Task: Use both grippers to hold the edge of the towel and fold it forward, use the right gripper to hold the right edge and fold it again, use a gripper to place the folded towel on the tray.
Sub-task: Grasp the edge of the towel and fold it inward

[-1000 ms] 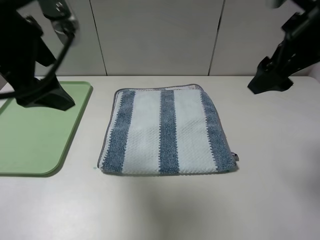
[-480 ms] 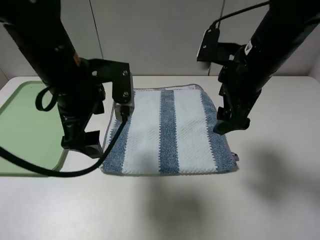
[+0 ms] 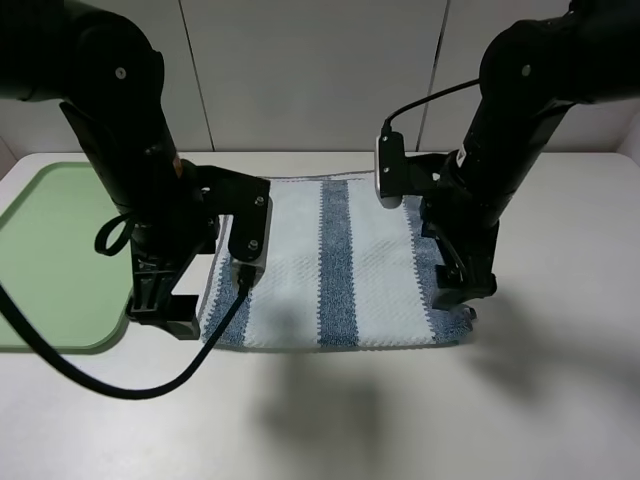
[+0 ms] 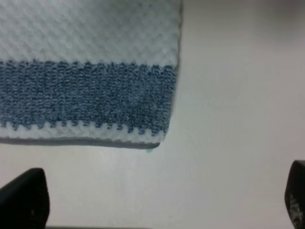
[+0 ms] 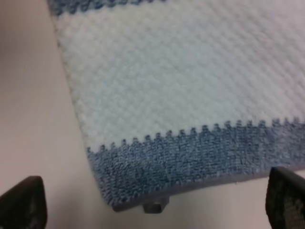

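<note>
The towel point(image 3: 335, 265) is seen lying flat on the counter point(image 3: 330, 420), stripes up, to the right of the tray point(image 3: 55, 250) and not on it. The left hand point(image 3: 168, 312) is held low at the towel's front left corner, and the right hand point(image 3: 465, 288) low at its front right corner. In the left wrist view the two dark fingertips point(image 4: 24, 200) are shown spread wide at opposite edges of the picture, with only bare counter between them. The corner of the towel, with its blue stripe and thin grey hem point(image 4: 81, 141), is seen just beyond them, ungripped. Much the same is shown in the right wrist view: the fingertips point(image 5: 21, 202) are set far apart, nothing is gripped, and the towel's corner lies just past them, a small grey tag point(image 5: 155, 206) sticking out from the hem. Neither hand touches the counter
</note>
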Motion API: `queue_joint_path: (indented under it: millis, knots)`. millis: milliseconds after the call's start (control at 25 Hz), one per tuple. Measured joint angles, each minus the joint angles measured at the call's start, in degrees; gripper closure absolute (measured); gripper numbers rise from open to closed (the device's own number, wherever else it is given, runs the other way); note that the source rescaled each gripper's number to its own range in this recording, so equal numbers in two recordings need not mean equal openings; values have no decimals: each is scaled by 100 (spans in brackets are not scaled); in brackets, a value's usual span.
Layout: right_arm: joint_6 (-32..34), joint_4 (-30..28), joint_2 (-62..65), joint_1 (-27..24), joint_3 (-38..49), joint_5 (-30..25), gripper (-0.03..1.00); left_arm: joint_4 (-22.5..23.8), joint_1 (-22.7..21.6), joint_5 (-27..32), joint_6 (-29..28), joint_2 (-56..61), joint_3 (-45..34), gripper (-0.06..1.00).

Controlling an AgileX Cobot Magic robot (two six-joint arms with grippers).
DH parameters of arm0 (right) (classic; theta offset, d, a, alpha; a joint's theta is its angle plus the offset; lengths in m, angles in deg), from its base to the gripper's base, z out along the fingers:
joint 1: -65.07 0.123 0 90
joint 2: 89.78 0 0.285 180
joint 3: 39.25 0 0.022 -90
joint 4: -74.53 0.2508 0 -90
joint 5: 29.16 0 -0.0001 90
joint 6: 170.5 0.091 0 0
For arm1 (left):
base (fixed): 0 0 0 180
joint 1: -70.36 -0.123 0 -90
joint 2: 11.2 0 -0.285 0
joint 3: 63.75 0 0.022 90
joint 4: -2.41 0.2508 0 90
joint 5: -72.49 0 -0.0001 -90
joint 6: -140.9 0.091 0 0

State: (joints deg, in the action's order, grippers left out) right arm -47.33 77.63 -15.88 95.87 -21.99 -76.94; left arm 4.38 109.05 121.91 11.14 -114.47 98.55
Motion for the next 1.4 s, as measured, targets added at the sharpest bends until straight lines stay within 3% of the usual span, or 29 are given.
queue_joint_path:
  millis: [200, 680, 880, 1400]
  knots:
    - [-628, -38, -7, 0, 438, 514, -3, 6, 0, -337, 41, -7, -412, -5]
    - [-1230, -42, -7, 0, 1208, 1301, -3, 6, 0, -1024, 311, -7, -844, -5]
    - [-1316, -42, -7, 0, 1574, 1785, -3, -32, 0, -1101, 339, -154, -844, -5]
    - [-1343, -19, -854, 0, 1590, 2211, -3, -120, 0, -1427, 466, -450, -844, -5]
